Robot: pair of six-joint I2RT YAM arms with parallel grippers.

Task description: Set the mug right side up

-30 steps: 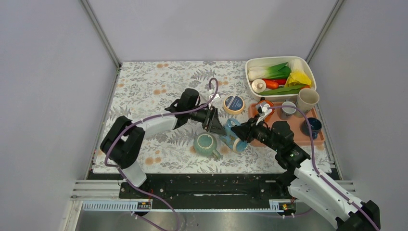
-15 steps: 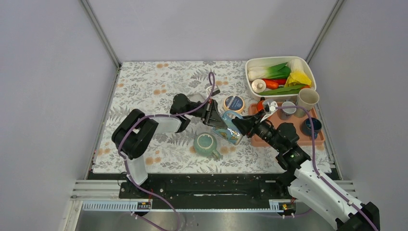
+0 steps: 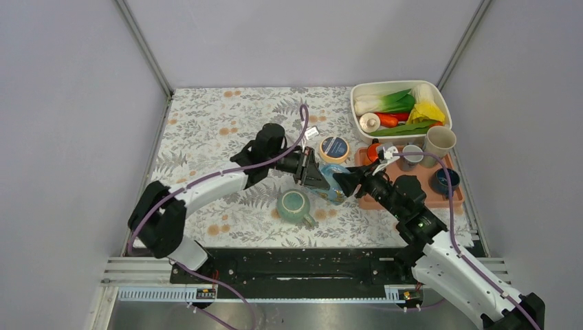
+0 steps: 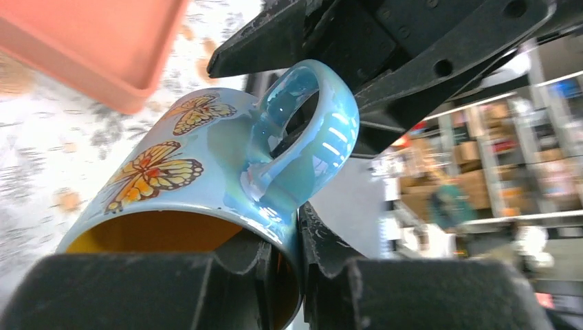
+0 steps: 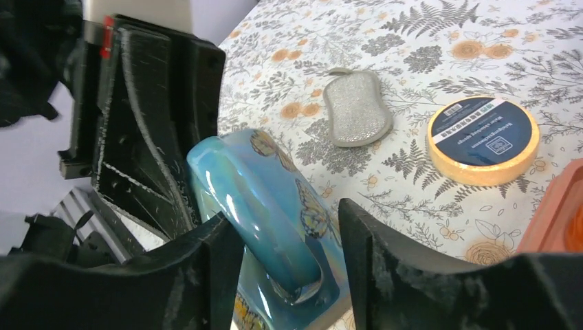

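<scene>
Gripping mug (image 4: 206,172) by rim wall with left pincer (image 4: 302,275), clenched, tilted over mid worktop (image 3: 206,130). Straddling handle side with right pincer (image 5: 289,220); not clamped. Cannot tell whether right pincer is to share support or leave mug to left.

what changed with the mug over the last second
The mug, pinched at its rim by the left gripper, moved slightly toward the far side of the table; the right gripper followed, straddling its handle. The green cup, tape roll and tray stayed put.
</scene>
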